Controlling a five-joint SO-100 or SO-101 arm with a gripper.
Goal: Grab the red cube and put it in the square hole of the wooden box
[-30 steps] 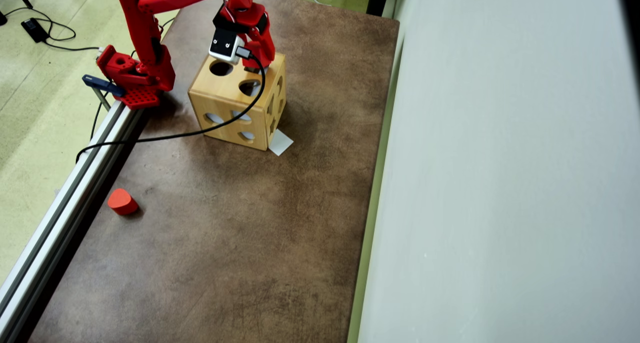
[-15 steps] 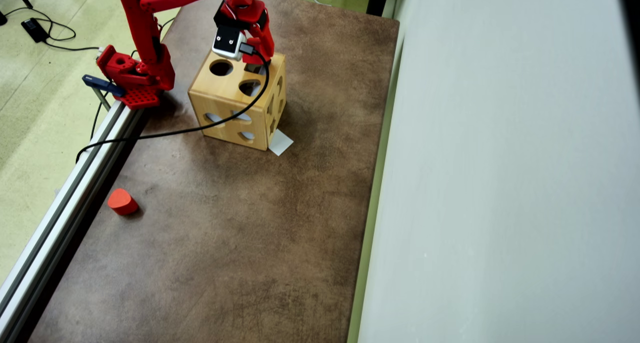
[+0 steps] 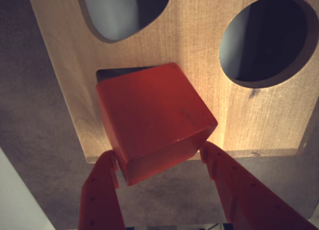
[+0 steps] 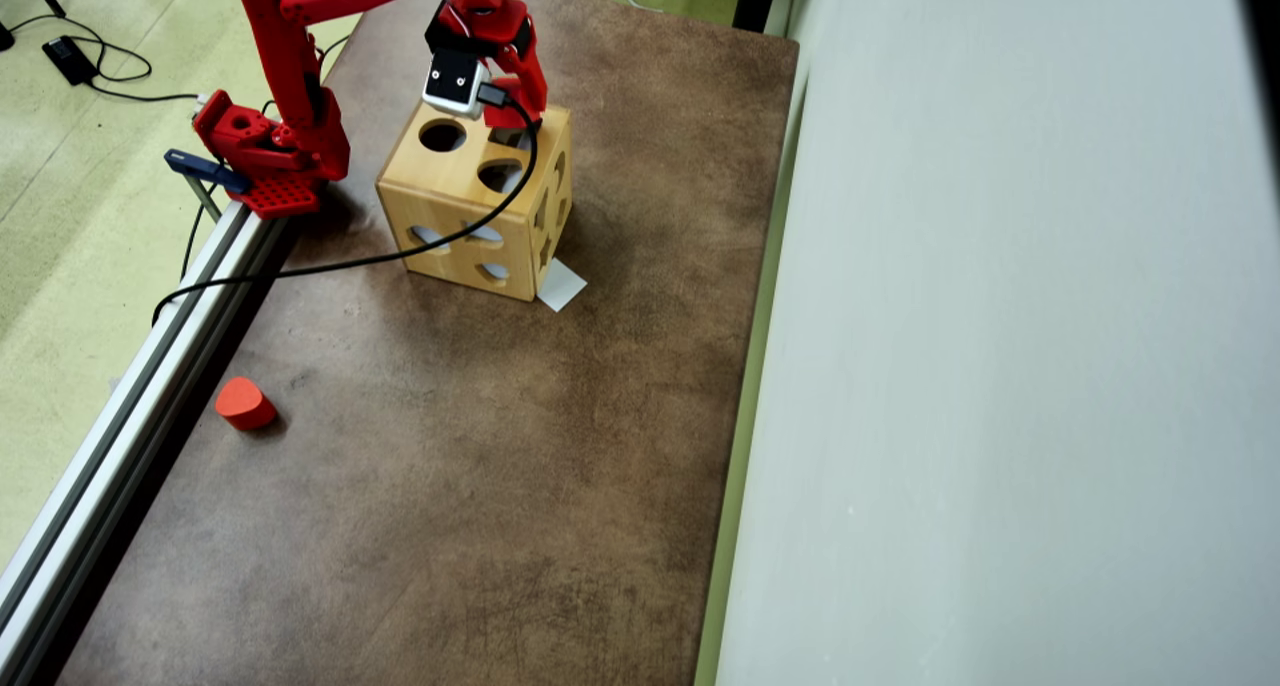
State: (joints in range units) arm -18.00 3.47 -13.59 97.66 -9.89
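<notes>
Wrist view, left to right: the gripper [image 3: 159,162] clamps the red cube [image 3: 154,117] between both fingers, directly over the square hole [image 3: 117,73], whose dark edge shows behind it. The cube sits skewed to the opening, so it probably needs squaring before release. A round hole [image 3: 266,38] lies rightward in the wooden box [image 3: 199,50].

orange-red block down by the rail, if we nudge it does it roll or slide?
The orange-red block shows one rounded side and a flat top face in the overhead view, so it would probably slide rather than roll while it rests flat on the table. Tipped onto the curve, it could rock or roll a little. It looks like a rigid, solid block, likely light for its size.
</notes>
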